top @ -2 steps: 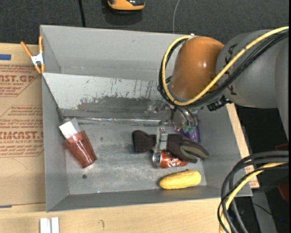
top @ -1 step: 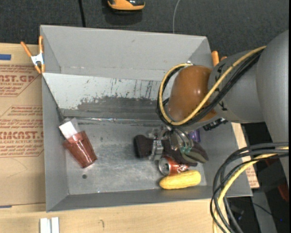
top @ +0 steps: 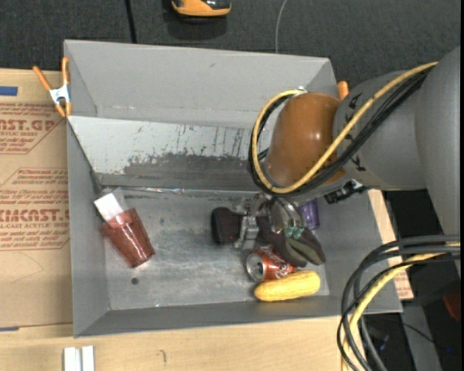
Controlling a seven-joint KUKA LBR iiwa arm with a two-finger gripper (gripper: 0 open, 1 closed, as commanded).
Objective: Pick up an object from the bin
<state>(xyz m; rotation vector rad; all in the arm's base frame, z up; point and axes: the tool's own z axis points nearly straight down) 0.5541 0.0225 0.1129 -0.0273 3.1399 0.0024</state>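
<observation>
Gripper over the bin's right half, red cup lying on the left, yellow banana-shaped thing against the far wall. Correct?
Not the last part. The camera view shows the yellow banana-shaped thing by the near wall at the view's bottom, beside a crushed red can. The rest holds: gripper over the right half of the bin, red cup on the left.

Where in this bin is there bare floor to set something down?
Bare floor runs between the red cup and the dark brown lump, and along the front wall below them. The right corner is crowded: the pincer, a red can, a yellow corn-like piece and a purple item.
</observation>
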